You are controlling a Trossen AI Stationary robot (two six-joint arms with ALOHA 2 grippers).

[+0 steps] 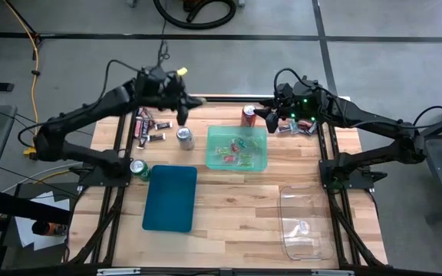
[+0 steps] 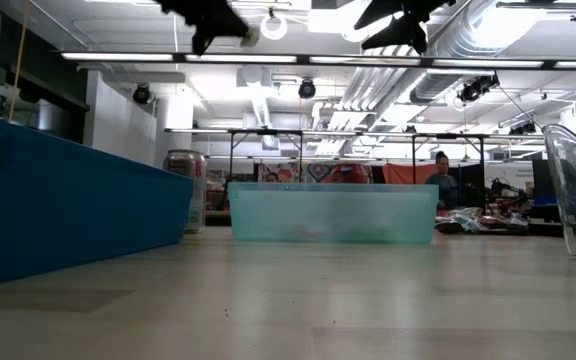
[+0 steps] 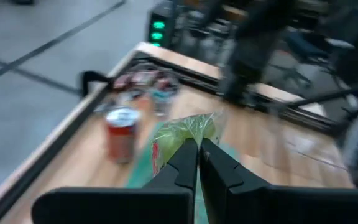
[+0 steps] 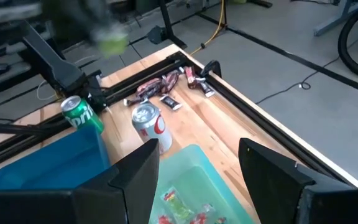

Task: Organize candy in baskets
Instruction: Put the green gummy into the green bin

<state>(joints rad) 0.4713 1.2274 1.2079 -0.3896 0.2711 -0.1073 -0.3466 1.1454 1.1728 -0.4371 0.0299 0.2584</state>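
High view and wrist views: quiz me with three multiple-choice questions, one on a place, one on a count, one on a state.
1. Where does candy already lie?
A) teal basket
B) clear basket
C) light green basket

2. How many soda cans stand on the table?
A) three
B) one
C) five

3. What is the left gripper doing?
A) gaping empty
B) shut on a green-wrapped candy
C) resting inside a basket

Answers:
1 C: bright wrappers show on its floor.
2 A: one is red, one silver and one green.
3 B: its fingers pinch the wrapper above the table, while the right gripper hangs open.
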